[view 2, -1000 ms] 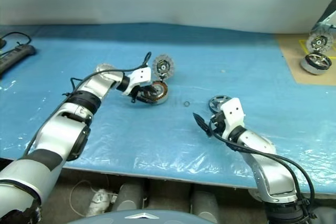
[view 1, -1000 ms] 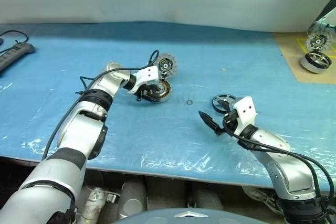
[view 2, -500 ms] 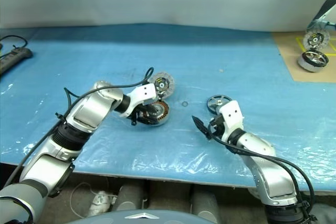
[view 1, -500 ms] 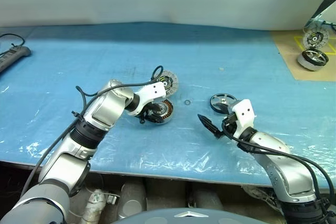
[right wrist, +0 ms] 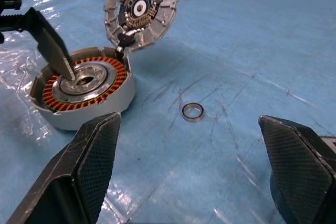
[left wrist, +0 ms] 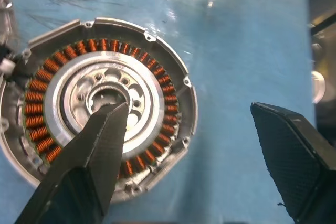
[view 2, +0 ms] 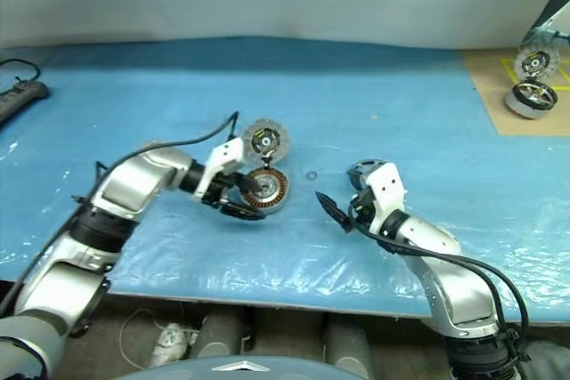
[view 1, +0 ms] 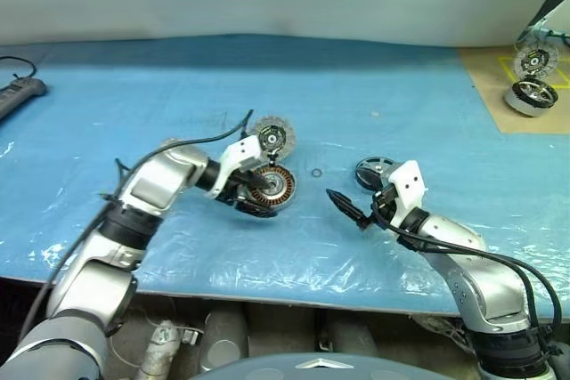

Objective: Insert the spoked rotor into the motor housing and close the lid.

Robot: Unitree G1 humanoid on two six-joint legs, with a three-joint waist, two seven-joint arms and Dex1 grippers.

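Observation:
The motor housing (view 1: 274, 187) lies on the blue table with its copper windings facing up. Its lid (view 1: 270, 137) stands upright at the housing's far rim, patterned face toward me. My left gripper (view 1: 254, 195) is open. One of its fingers (left wrist: 105, 135) rests on the housing's silvery centre; the other is off to the side, clear of the rim. The spoked rotor (view 1: 370, 170) lies flat to the right, partly hidden behind my right gripper (view 1: 356, 205). That gripper is open and holds nothing, pointing toward the housing.
A small metal ring (view 1: 316, 173) lies between the housing and the rotor. Another motor assembly (view 1: 532, 95) sits on a tan board at the far right. A power strip (view 1: 18, 95) is at the far left. The table's front edge (view 1: 294, 295) runs close below both grippers.
The housing and its lid have come nearer to the table's front edge together with my left gripper. That gripper's jaws have spread wider. The ring and the rotor have stayed in place.

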